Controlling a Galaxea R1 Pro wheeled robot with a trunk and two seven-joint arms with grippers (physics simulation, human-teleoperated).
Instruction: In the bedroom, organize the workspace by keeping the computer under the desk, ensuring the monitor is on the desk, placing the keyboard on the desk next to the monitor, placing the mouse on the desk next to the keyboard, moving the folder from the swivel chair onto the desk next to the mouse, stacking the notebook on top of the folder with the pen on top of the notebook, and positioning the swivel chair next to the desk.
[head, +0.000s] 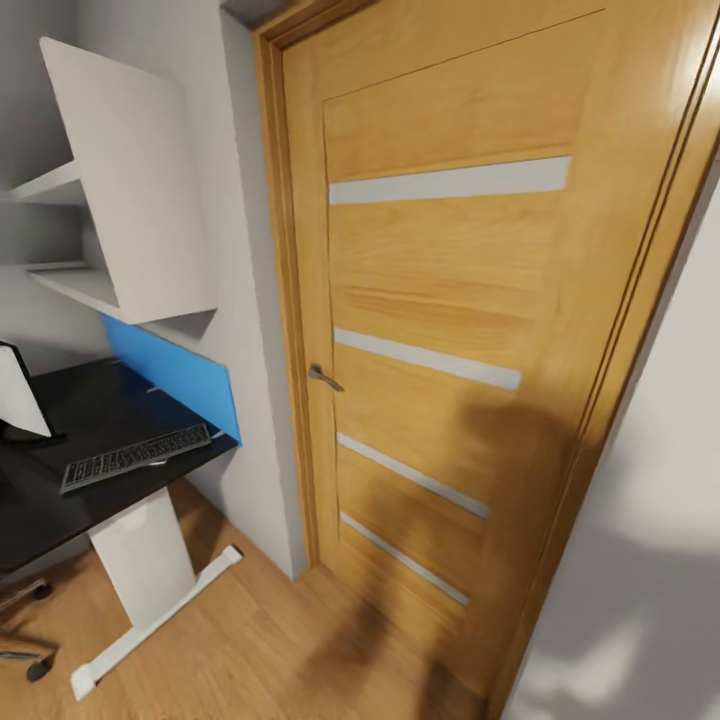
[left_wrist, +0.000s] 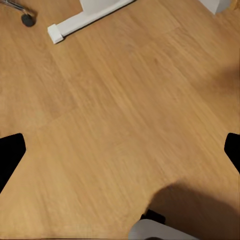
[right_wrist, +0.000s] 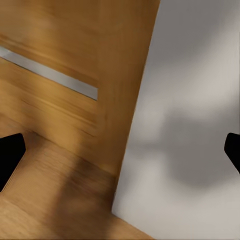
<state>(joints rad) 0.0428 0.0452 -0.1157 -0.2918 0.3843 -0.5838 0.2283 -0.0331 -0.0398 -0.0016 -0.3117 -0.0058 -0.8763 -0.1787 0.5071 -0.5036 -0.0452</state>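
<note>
At the far left of the head view, the keyboard (head: 135, 457) lies on the black tabletop (head: 60, 500) beside the monitor (head: 20, 392); the oak door (head: 450, 330) looms ahead. Left hand (left_wrist: 120, 150) and right hand (right_wrist: 120, 150) both spread wide, holding nothing.

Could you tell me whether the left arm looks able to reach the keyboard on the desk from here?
Probably not yet. The keyboard lies on the desk at the head view's far left, while the left gripper hangs open over bare floor near the desk's white foot.
</note>
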